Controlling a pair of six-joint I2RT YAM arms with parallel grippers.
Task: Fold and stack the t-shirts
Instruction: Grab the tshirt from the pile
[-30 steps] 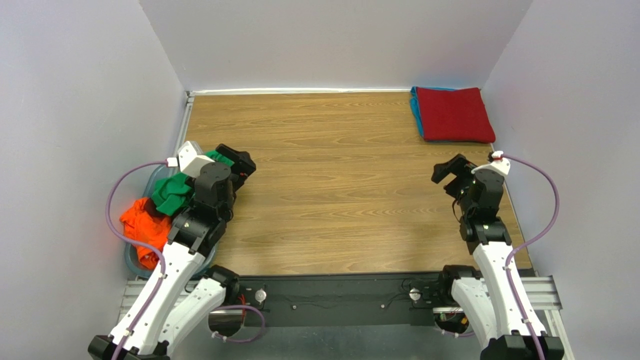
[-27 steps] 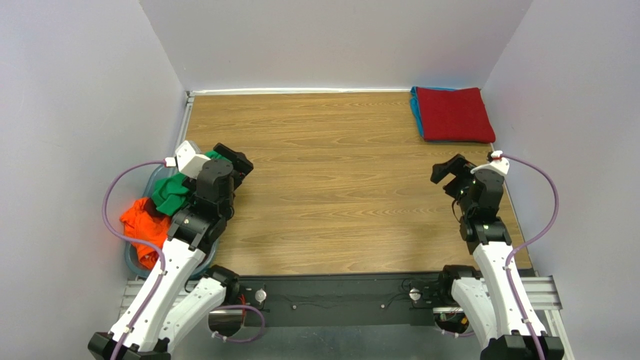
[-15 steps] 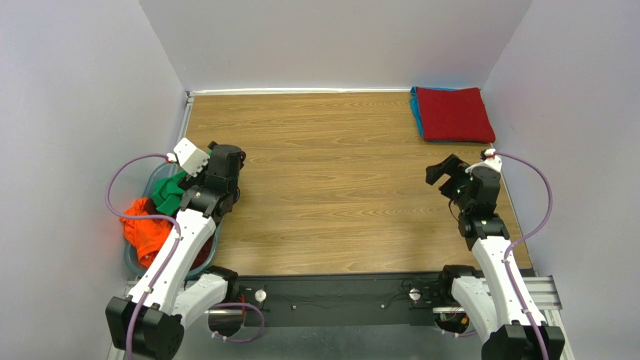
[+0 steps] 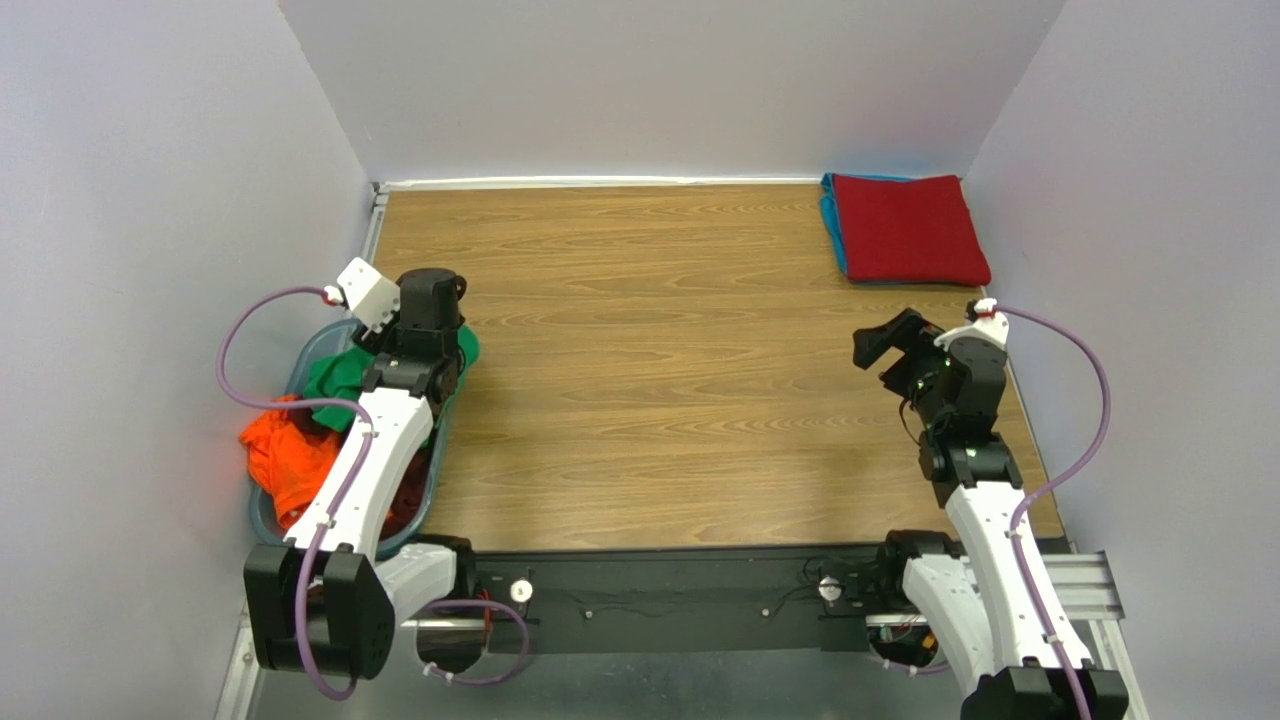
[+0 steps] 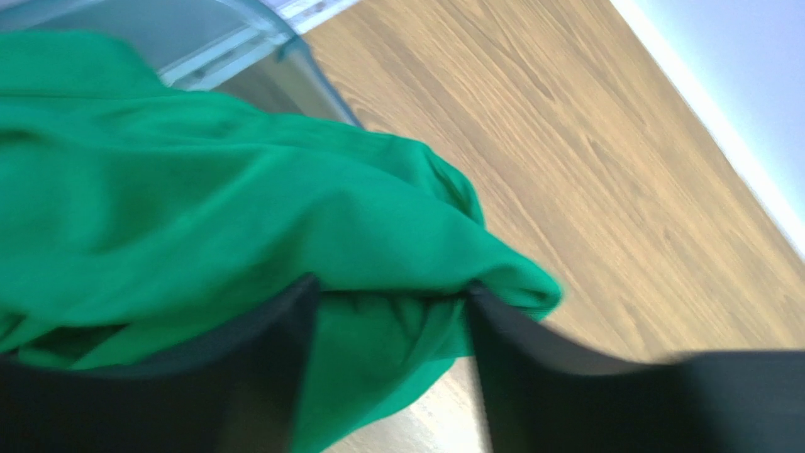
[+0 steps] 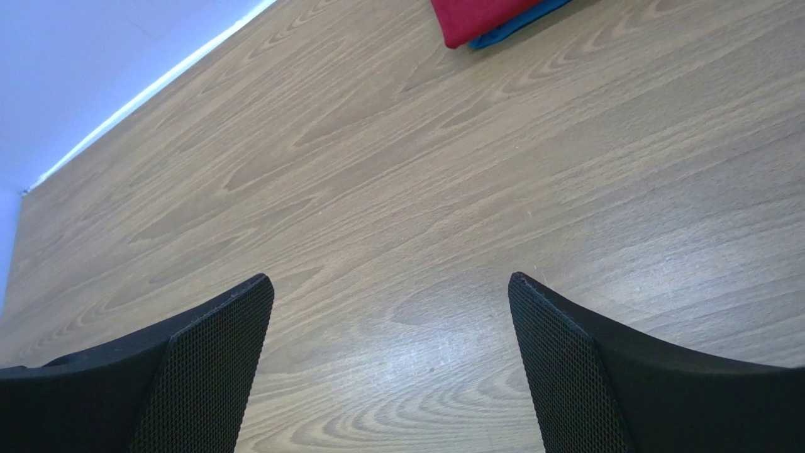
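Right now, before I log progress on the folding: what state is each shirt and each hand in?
green t-shirt, crumpled, spilling over tub rim
orange t-shirt, crumpled in tub
red t-shirt, folded, top of stack
teal-blue t-shirt, under red, edge showing
left hand, around green cloth, grip unclear
right hand, open, empty

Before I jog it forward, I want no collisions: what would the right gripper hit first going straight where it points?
Probably the bare wooden tabletop; the open right gripper tilts down at it, and the folded red t-shirt lies farther off.
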